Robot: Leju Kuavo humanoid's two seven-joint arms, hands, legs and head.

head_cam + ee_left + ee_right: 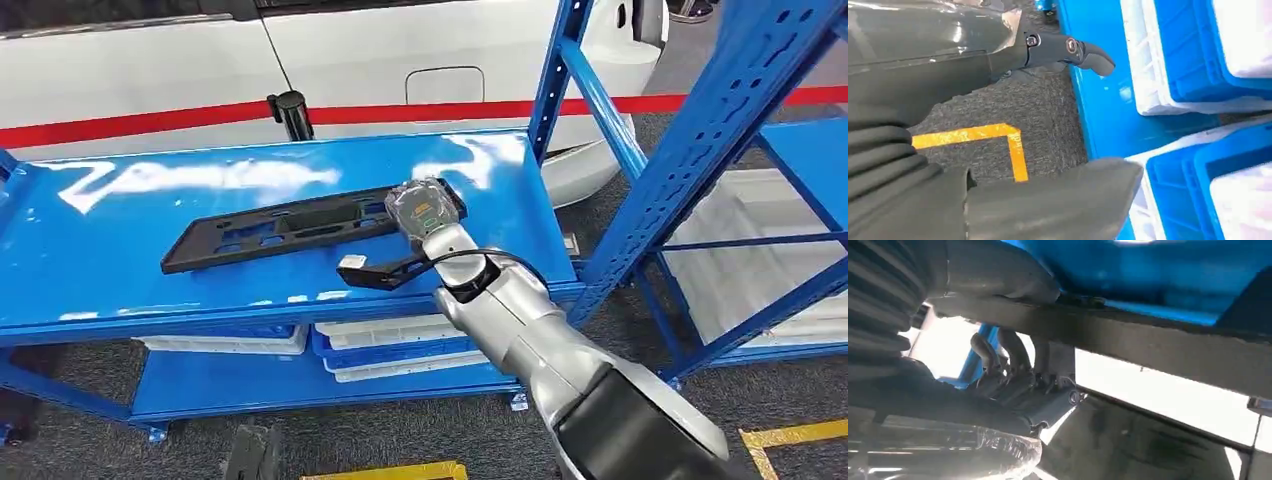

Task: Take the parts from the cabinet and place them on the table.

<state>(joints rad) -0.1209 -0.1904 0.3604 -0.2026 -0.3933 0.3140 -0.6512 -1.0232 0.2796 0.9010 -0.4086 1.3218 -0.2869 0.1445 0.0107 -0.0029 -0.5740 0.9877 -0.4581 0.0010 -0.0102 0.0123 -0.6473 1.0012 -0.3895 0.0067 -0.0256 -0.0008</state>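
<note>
**Ana:** One long black part (300,226) on the blue shelf top (120,270), and it lies flat. Its long axis runs across the shelf, side to side, with the end by the blue upright (555,70) sitting a touch further back than the other end, so it's slightly skewed to the shelf's front edge.

**Ben:** And the right hand (425,208) is on that end of the part nearest the upright. From the head view, the back of the hand covers the part's end. The silver arm reaches up to it from below, over the shelf's front edge.

**Ana:** Fingers?

**Ben:** In the right wrist view the thumb (998,270) lies along one side of the part's dark bar (1128,337) and the darker fingers (1013,352) curl round the other side. Clamped on it, I'd say.

**Ana:** Is the part lifted?

**Ben:** Can't tell. In the head view it looks to be against the shelf surface along its length.

**Ana:** Left hand (998,150)?

**Ben:** The left wrist view has it hanging low, over grey carpet with a yellow tape corner (1015,135). Thumb and one dark finger (1073,50) stand well apart, nothing between them.

**Ana:** Around the shelf?

**Ben:** Blue and white bins (390,345) sit on the level below the shelf top. Behind the shelf stands a white car (400,50) with a red barrier belt in front of it.
</note>
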